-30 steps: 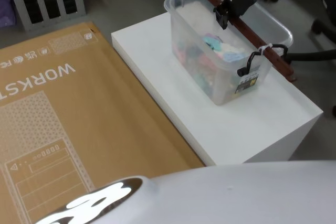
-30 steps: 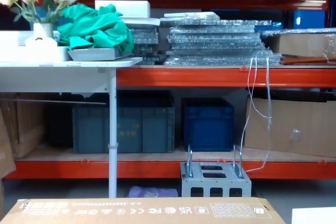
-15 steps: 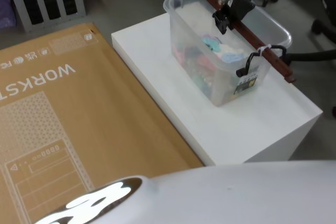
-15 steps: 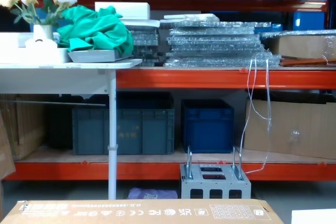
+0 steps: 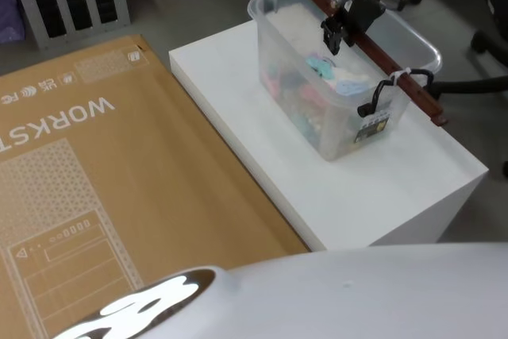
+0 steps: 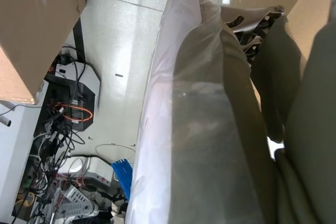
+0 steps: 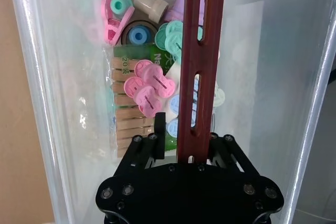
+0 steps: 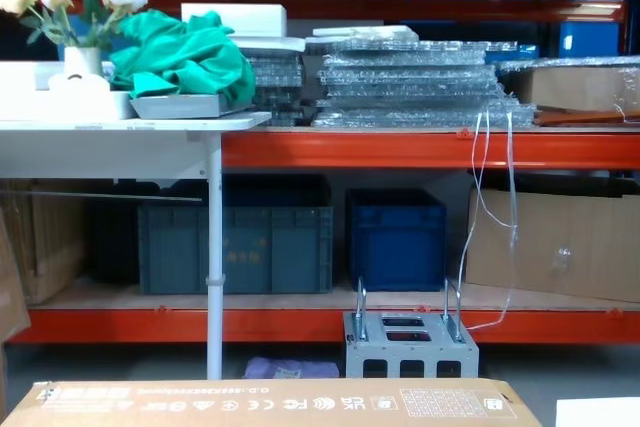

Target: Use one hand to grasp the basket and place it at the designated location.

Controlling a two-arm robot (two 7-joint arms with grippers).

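Comparing with a second ago, your right gripper [image 5: 336, 31] has slid a little along the wooden handle [image 5: 361, 37] toward the basket's near end and sits lower on it. Its jaws stand close either side of the bar (whether they actually pinch it, you cannot tell). The basket [image 5: 333, 89] has not shifted on the white table [image 5: 397, 188], so lifting is not yet underway.

Warehouse/storeroom: orange steel racking [image 8: 400, 147] w/ blue crates [image 8: 397, 237], bubble-wrapped stacks [image 8: 415, 82], cardboard boxes [image 8: 555, 242]; bare concrete floor, big flat carton [image 5: 103, 188].
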